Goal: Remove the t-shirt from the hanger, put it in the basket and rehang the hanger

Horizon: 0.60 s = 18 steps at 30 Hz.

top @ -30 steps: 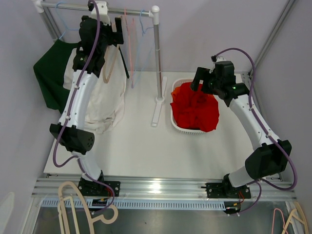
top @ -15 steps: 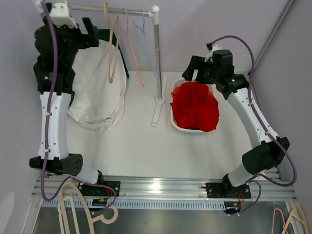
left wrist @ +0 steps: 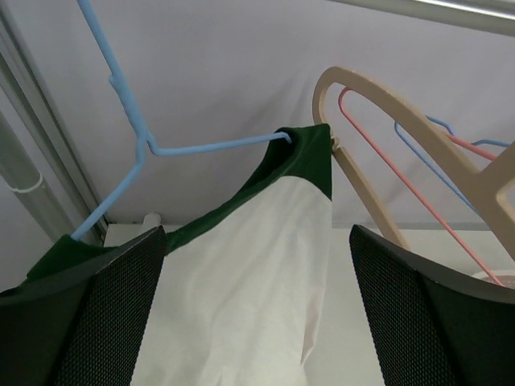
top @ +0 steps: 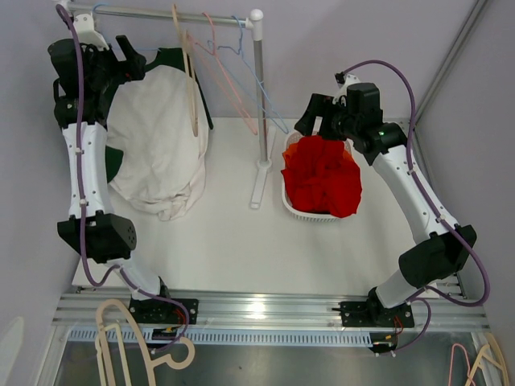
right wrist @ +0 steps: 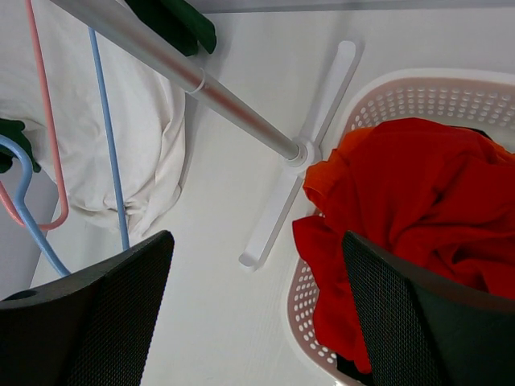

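Observation:
The t-shirt (top: pixel 157 141), white with dark green trim, hangs on a blue hanger at the left end of the rack rail (top: pixel 153 14). In the left wrist view the blue hanger (left wrist: pixel 137 141) enters the t-shirt's (left wrist: pixel 257 265) green neck. My left gripper (top: pixel 133 60) is open and empty, high up just left of the shirt; it also shows in the left wrist view (left wrist: pixel 257 322), with the cloth between and beyond the fingers, not touching. My right gripper (top: pixel 310 121) is open and empty above the basket's left edge, and shows in the right wrist view (right wrist: pixel 257 322).
Bare beige (top: pixel 190 72), pink (top: pixel 229 80) and blue (top: pixel 261 96) hangers hang slanted on the rail. The rack's post (top: pixel 260 88) and foot (top: pixel 259 185) stand mid-table. A white basket (top: pixel 299 211) holds red clothes (top: pixel 322 173). More hangers lie below the table's front edge (top: pixel 121 338).
My left arm has swung left, away from the beige hanger. The bare hangers now swing out to the right. My right gripper has shifted left over the basket's edge.

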Available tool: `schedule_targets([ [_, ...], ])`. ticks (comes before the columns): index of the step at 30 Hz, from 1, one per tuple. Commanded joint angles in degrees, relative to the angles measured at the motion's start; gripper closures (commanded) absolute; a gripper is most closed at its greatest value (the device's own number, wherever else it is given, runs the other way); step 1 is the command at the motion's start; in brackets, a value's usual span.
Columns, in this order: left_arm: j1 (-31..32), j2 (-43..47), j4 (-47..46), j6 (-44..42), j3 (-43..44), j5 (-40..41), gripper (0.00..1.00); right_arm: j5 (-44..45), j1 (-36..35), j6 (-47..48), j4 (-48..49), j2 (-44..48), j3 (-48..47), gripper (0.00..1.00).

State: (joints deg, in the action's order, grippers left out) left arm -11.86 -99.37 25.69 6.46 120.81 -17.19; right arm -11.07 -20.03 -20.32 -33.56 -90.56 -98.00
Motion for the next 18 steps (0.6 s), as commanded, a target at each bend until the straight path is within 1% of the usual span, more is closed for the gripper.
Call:
schedule_targets([
  [1, -1.33, -0.03, -6.79, -1.97, 1.11, -2.41, 0.01, -1.15, 0.08, 1.07, 1.31, 0.74, -0.18, 0.1],
  [2, -1.41, 0.84, -8.45, -1.98, -0.13, -1.89, 0.0, -1.32, 0.17, 0.98, 1.39, 0.74, -0.27, 0.1],
  [3, -1.68, 1.54, -12.47, -1.98, -1.45, -1.62, 0.01, -1.76, 0.26, 0.98, 1.65, 0.65, -0.44, 0.1],
  [4, -1.68, 2.16, -14.51, -1.89, -5.64, -1.62, 0.01, -1.76, 0.34, 1.07, 1.57, 0.65, -0.62, 0.1],
  [6, -1.77, 3.39, -17.16, -1.28, -7.25, -2.92, 0.0, -1.76, 0.43, 0.81, 2.09, 0.48, -0.62, 0.1],
  [10, -1.77, 3.74, -15.33, 0.22, -6.38, -6.45, 0.0, -2.02, 0.52, 0.28, 3.06, -0.4, -0.71, 0.1],
  [13, -1.77, 5.76, -16.1, 0.05, -7.87, -3.73, 0.01, -2.99, 0.43, -0.42, 3.59, -1.8, -1.66, 0.1],
  [18, -1.85, 7.44, -16.11, -0.31, -8.93, -2.85, 0.01, -2.64, -0.27, -0.43, 3.68, -2.86, -2.29, 0.1],
])
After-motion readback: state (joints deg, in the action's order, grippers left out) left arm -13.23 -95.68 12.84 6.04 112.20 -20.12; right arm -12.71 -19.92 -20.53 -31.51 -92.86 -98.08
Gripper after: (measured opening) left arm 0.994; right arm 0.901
